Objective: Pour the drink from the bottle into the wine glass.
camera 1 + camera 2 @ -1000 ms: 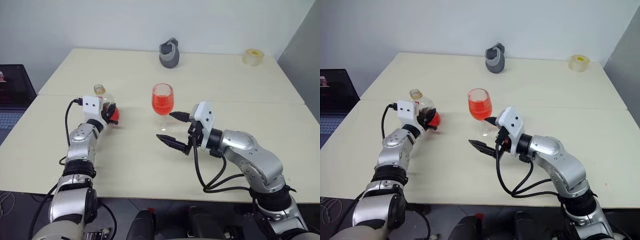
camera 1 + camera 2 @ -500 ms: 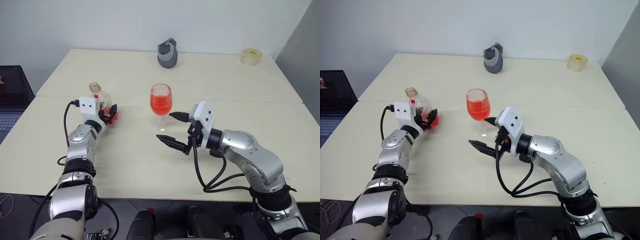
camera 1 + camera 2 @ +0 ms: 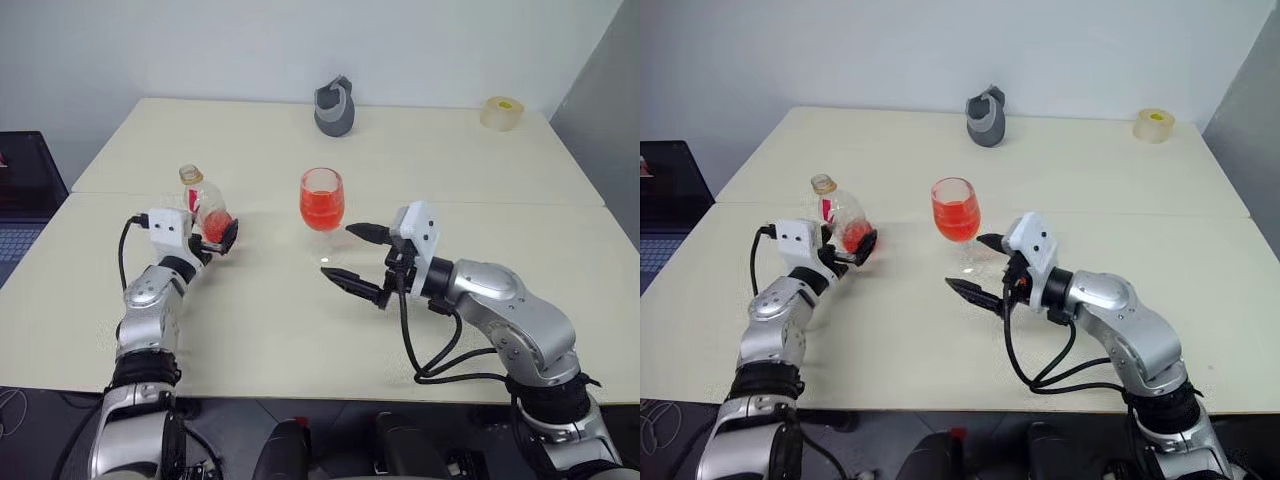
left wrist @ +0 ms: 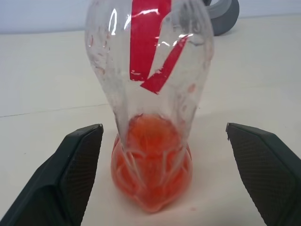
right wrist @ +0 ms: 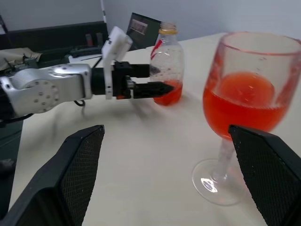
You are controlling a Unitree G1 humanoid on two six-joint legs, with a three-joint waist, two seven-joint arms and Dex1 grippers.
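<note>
Left gripper [image 4: 162, 176] is now opened wide around the bottle [image 3: 203, 205], which is left upright beside the filled wine glass [image 3: 322, 200], so pouring seems finished.

From my seat the wine glass [image 3: 956, 215] is the anchor, about half full of red drink [image 3: 955, 219]. Just right of its foot, the right gripper [image 3: 981, 270] sits open. Well off to its left, the bottle [image 3: 839, 216] stands upright, left gripper [image 3: 857, 249] spread around its base.
</note>
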